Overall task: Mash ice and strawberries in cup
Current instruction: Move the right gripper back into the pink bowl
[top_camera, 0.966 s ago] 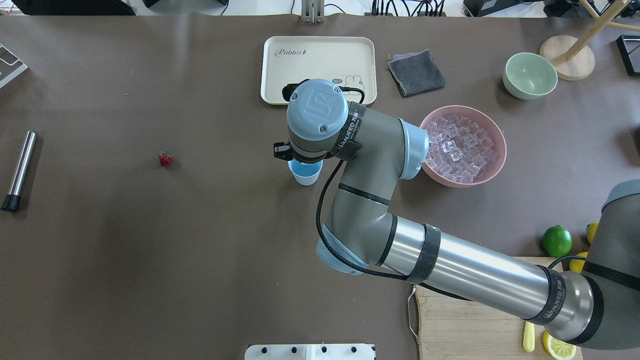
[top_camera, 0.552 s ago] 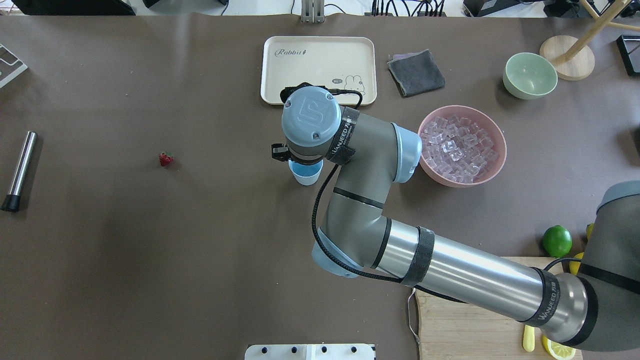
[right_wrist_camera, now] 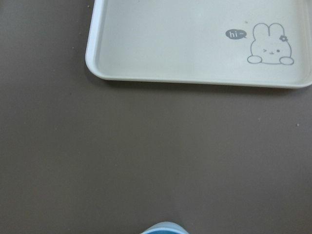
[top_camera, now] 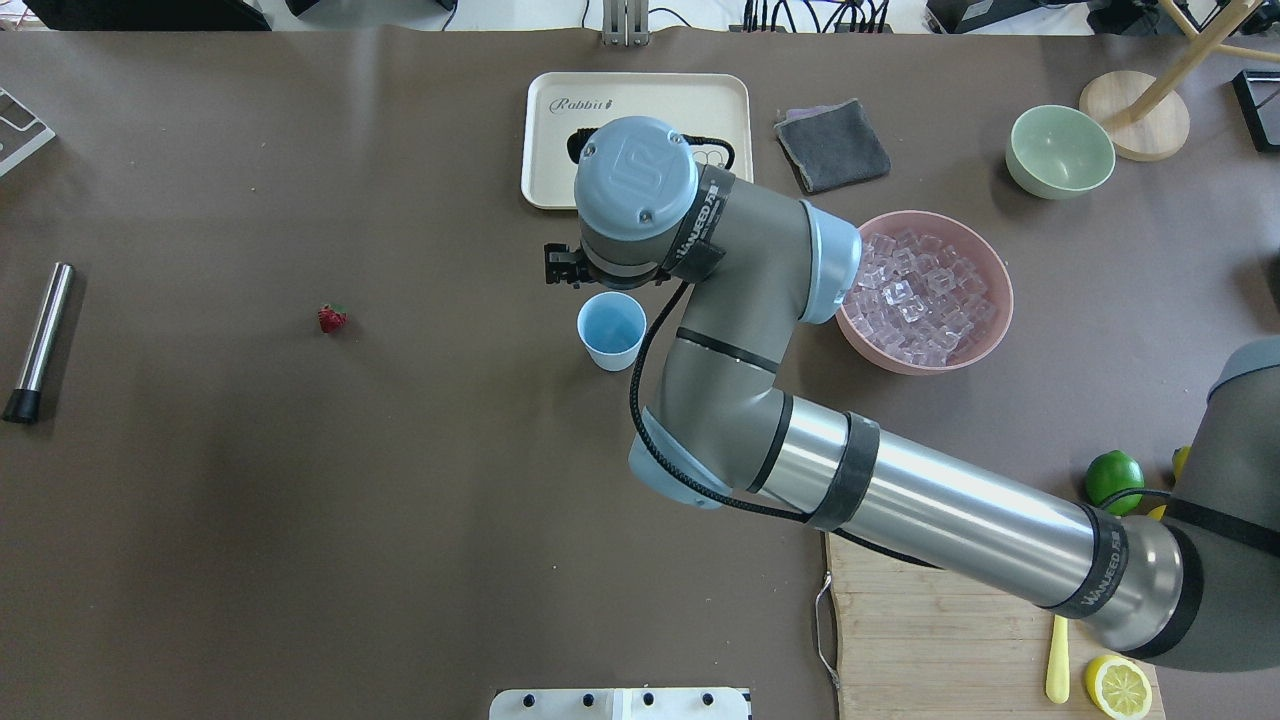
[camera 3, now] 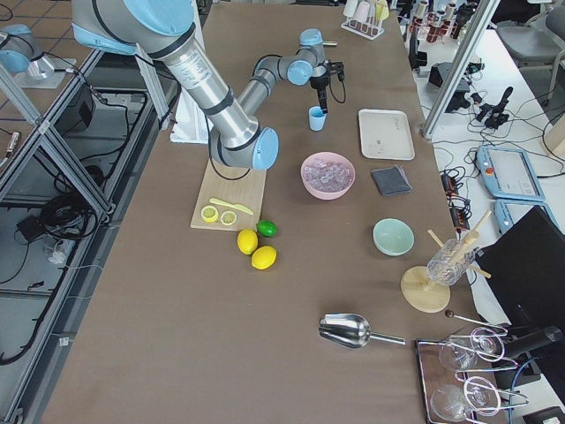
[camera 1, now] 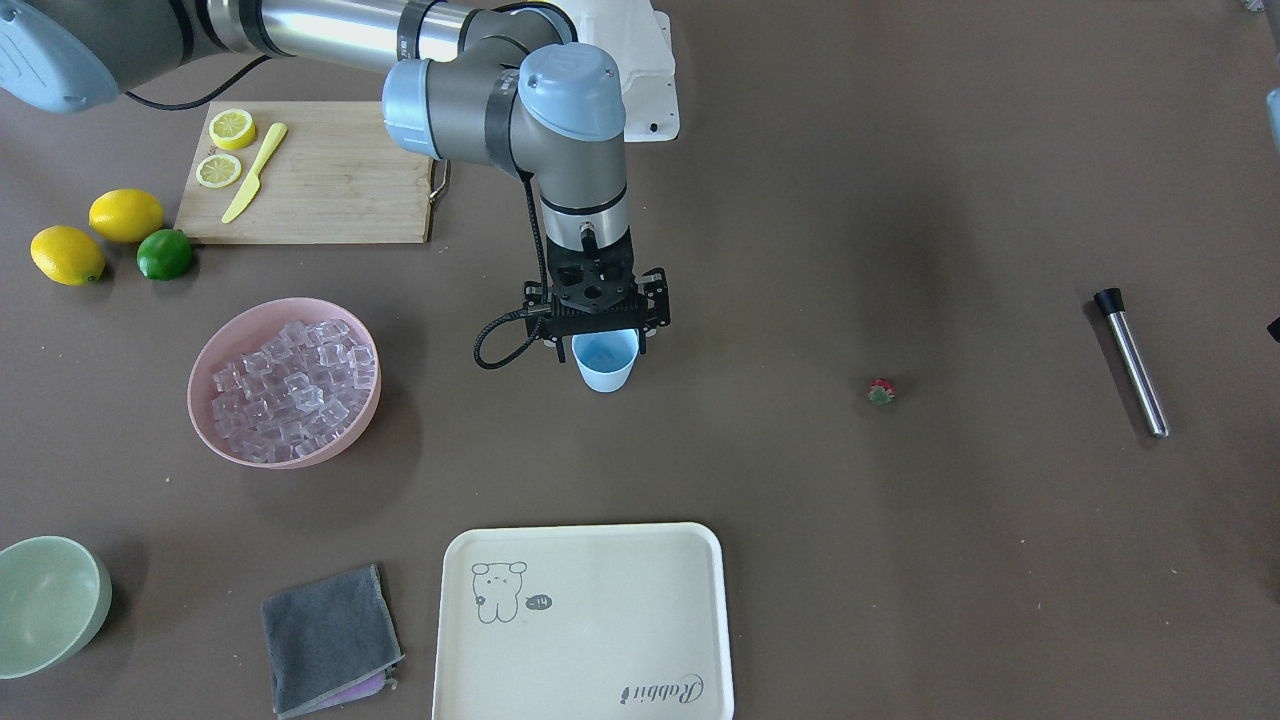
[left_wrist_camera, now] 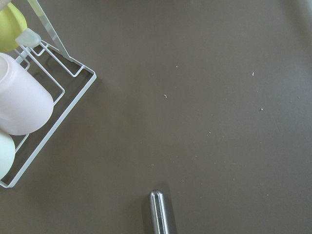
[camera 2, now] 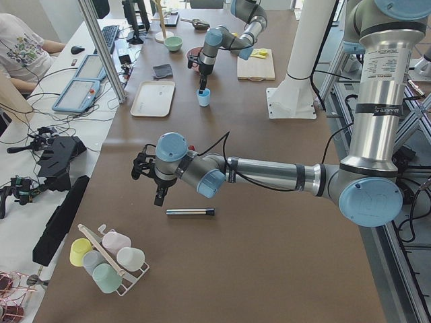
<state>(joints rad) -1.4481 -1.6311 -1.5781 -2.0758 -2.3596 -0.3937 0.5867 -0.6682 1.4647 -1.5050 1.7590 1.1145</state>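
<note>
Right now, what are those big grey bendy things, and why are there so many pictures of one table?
They are two robot arms. The pictures come from cameras above, across the table, at each end, and on each wrist. The right arm's end effector hangs open above a little blue cup, holding nothing. The cup looks empty. A strawberry lies apart on the table, and ice fills a pink bowl. The left arm hovers near a metal rod.
</note>
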